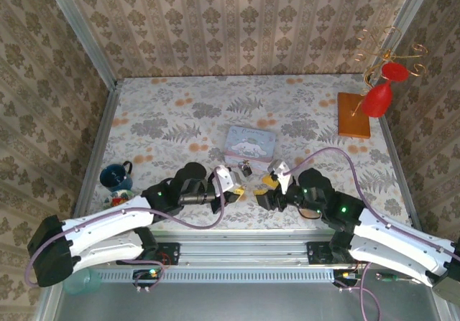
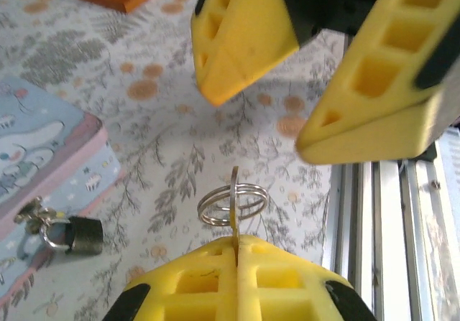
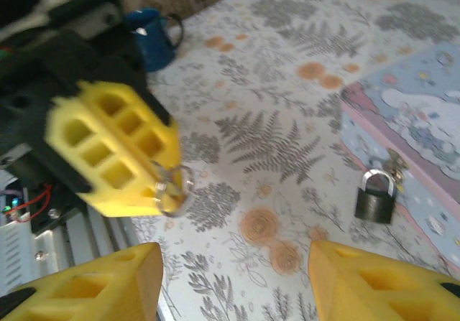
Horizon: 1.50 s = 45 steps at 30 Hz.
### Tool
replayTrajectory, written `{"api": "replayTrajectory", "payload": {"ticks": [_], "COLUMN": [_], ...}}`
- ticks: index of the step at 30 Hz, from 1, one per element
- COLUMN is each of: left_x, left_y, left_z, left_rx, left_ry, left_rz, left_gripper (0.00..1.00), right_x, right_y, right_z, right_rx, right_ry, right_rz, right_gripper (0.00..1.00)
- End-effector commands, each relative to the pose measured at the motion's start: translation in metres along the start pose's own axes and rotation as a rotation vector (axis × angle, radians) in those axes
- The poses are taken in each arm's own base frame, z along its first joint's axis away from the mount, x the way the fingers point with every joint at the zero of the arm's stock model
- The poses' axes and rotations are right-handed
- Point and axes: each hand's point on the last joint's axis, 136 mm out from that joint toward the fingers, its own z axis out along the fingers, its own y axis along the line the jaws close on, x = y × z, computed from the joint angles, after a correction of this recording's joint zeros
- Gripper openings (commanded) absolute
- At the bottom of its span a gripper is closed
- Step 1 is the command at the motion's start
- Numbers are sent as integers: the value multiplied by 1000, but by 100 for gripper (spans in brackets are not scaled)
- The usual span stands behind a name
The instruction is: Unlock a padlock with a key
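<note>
The key [image 2: 234, 192], seen edge-on with a double wire ring [image 2: 215, 205] through it, is pinched between the yellow fingers of my left gripper [image 2: 237, 243], which is shut on it above the table. The same ring [image 3: 172, 184] sticks out of the left gripper's fingers [image 3: 115, 149] in the right wrist view. My right gripper [image 3: 233, 271] is open with nothing between its fingers and faces the key from close by. The small dark padlock [image 3: 375, 202] with a silvery shackle lies on the cloth against the edge of the pastel tin [image 3: 424, 113]. From above, the padlock [image 1: 246, 169] lies just beyond both grippers.
The pastel cartoon tin [image 1: 250, 143] lies mid-table. A blue mug [image 1: 115, 176] stands at the left, near the left arm. A wooden base with a wire stand and red pieces [image 1: 354, 115] stands at the far right. The metal rail [image 1: 237, 253] runs along the near edge.
</note>
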Motion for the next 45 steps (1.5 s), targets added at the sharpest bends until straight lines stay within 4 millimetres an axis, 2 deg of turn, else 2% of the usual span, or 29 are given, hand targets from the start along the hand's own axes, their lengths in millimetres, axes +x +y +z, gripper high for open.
{"api": "replayTrajectory", "payload": {"ticks": [1,12,22,33,38,45], "left_x": [18,21,22,28,30,36], "left_y": [-10,-21,-28,-30,-32,-37], "left_z": [2,24,27,22,20,22], "left_rx": [61,135,157,161,170,203], "left_ry": [109,178,183,197,200,220], "left_rz": [22,33,39,44,47,41], "left_gripper": [0,0,0,0,0,0], "right_x": [-5,18,41,47,48,46], "right_y": [18,29,20,16,18,17], "right_z": [0,15,23,28,28,26], "right_rx": [-109,-204,-165,-152,-160,-155], "right_ry": [-65,9,100,137,147,134], "right_rz": [-96,-82,-90,-105,-107,-107], "right_gripper": [56,42,32,21,11,16]}}
